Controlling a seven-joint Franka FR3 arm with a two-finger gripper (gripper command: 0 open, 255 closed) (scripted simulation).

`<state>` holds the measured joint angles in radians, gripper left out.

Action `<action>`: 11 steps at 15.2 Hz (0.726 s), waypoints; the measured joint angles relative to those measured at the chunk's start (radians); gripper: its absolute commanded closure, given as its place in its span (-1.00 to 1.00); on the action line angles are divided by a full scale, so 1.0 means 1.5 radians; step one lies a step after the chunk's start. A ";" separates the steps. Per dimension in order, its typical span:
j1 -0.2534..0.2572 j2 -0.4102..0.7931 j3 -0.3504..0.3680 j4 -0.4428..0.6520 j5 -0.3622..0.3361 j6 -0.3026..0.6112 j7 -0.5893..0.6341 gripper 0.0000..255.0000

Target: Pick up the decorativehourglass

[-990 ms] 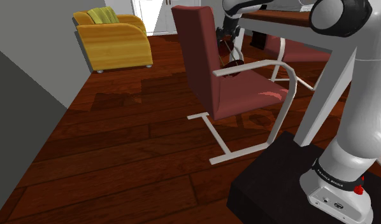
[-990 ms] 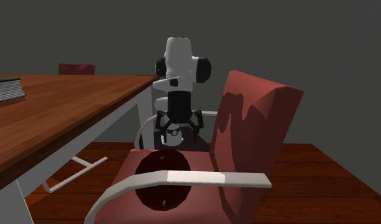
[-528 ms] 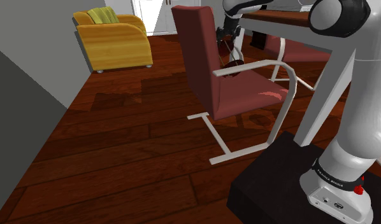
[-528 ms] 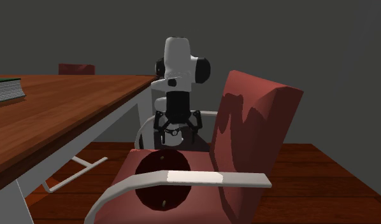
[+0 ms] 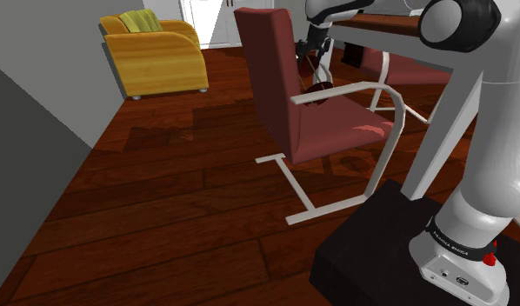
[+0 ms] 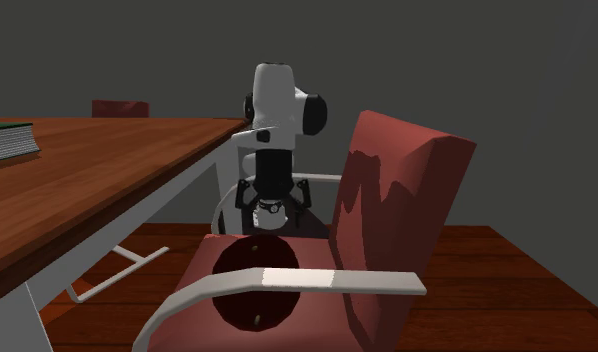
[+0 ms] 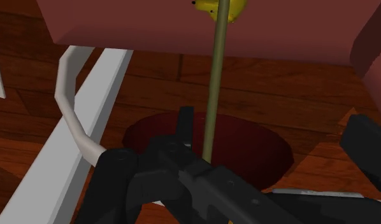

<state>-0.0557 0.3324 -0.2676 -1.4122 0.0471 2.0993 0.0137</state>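
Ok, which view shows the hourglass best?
The second exterior view: the hourglass shows as a dark red disc on the chair seat, crossed by the armrest. The wrist view gives a disc and thin rod behind the gripper; the shoulder view, a small dark shape.

Shows glossy dark plank wood on the floor (image 5: 145, 200), warm grained wood on the tabletop (image 6: 97, 170). Looks faintly sheened red on the chair seat (image 5: 336, 130), matt dark red on the hourglass (image 7: 246, 145), smooth white on the armrest (image 5: 345, 90), matt black on the stand (image 5: 371, 243).
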 measured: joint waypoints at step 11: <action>0.006 0.005 -0.013 -0.007 0.009 0.059 -0.006 1.00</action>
<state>-0.0472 0.3396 -0.2878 -1.4224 0.0602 2.1885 0.0047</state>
